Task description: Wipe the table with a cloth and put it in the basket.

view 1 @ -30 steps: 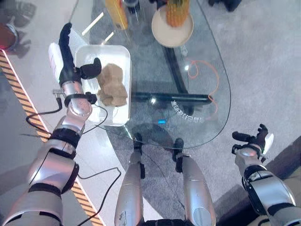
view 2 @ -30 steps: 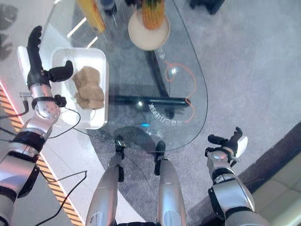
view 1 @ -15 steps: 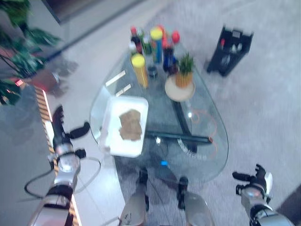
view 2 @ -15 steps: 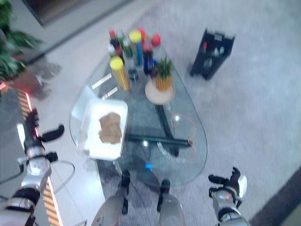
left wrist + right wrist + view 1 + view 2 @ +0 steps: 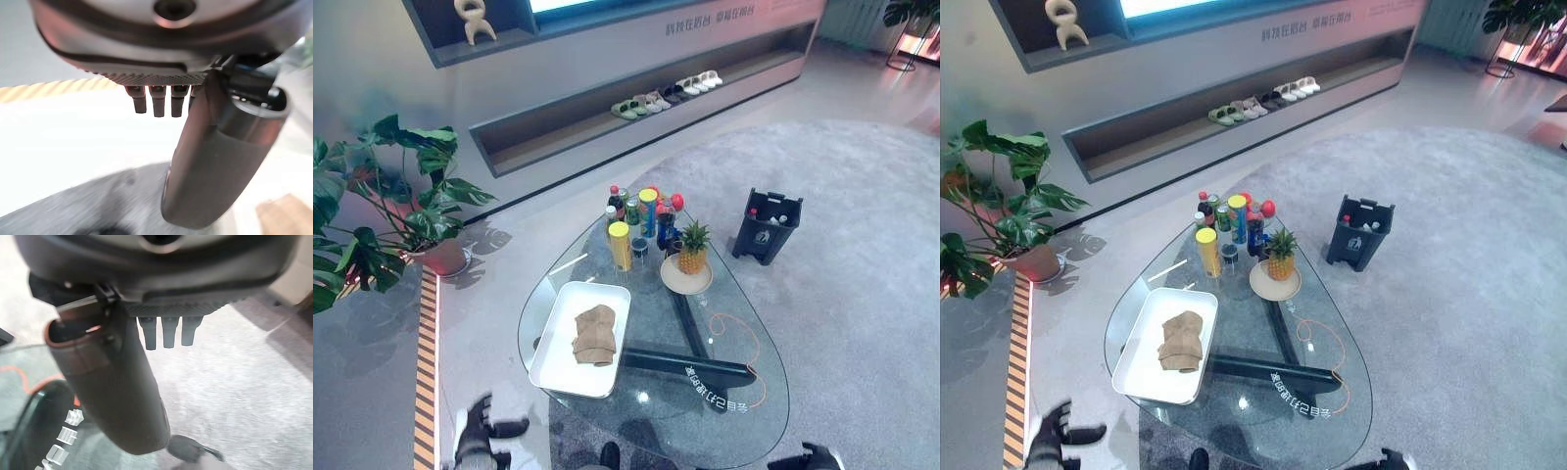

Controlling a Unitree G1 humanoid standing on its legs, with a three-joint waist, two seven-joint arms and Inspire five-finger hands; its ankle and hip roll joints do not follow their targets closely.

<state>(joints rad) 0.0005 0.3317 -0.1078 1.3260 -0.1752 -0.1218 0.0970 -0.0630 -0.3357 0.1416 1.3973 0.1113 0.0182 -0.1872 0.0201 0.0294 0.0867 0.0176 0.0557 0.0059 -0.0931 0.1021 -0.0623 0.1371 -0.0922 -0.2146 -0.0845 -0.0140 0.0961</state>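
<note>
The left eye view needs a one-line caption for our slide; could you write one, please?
Brown cloth lying in the white basket on the glass table; both open hands, left and right, low beside it.

Pretty bright all round, with soft, even light that seemed to come from overhead, so shadows stayed faint. The plant point(image 5: 391, 196) threw a soft leafy shadow on the pale floor point(image 5: 489, 284) by its pot. The glass table point(image 5: 744, 323) caught a few small white glints near its close edge. The white tray point(image 5: 558, 352) was nearly washed out. The wall recess point(image 5: 636, 108) sat in shade. In the left wrist view the ground past the left hand point(image 5: 215, 161) glared white, and the thumb had a dull sheen.
</note>
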